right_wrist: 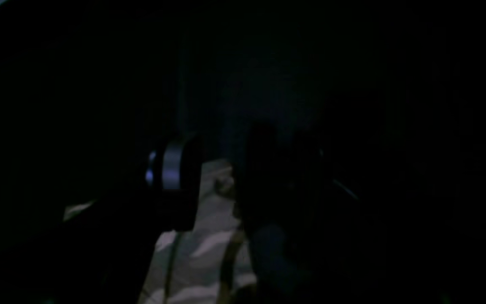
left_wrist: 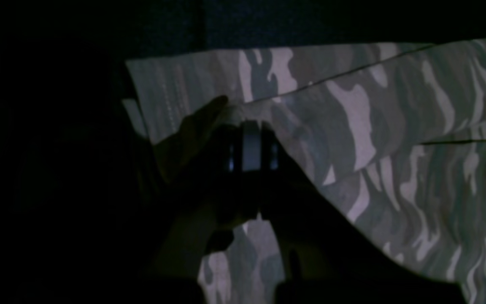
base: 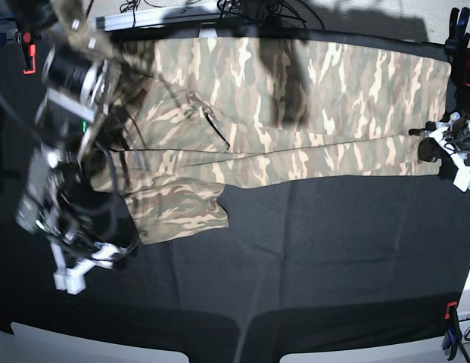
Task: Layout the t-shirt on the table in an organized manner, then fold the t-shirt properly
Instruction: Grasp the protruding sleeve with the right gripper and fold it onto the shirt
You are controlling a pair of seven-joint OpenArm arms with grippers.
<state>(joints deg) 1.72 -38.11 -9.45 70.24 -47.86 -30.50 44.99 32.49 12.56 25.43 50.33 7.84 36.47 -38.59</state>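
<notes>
Your t-shirt [base: 295, 106] lies stretched wide across the far half of the table [base: 310, 257], one long fold already laid along its near edge, and a sleeve flap [base: 178, 212] sticks out toward you at the end by the right arm. So you're in the folding step, not the spreading step — the cloth lies mostly flat, though it looks creased near the collar.

Your left gripper [base: 446, 151] sits at the shirt's opposite end, and the left wrist view shows its fingers [left_wrist: 251, 152] pressed together with a pinch of camouflage fabric between them — clamped on the hem corner, by my reading. Your right gripper [base: 76, 276] is just off the sleeve flap, over bare black cloth; its wrist view is very dark, but the two fingers stand apart with nothing between them.

Next move, as I judge it: get that free gripper onto the shirt's edge at the sleeve end, so both ends lift evenly. Mind the loose sleeve; it could drag or bunch under the fold. Keep the clamped corner steady while you reach, or the long fold line may skew.
</notes>
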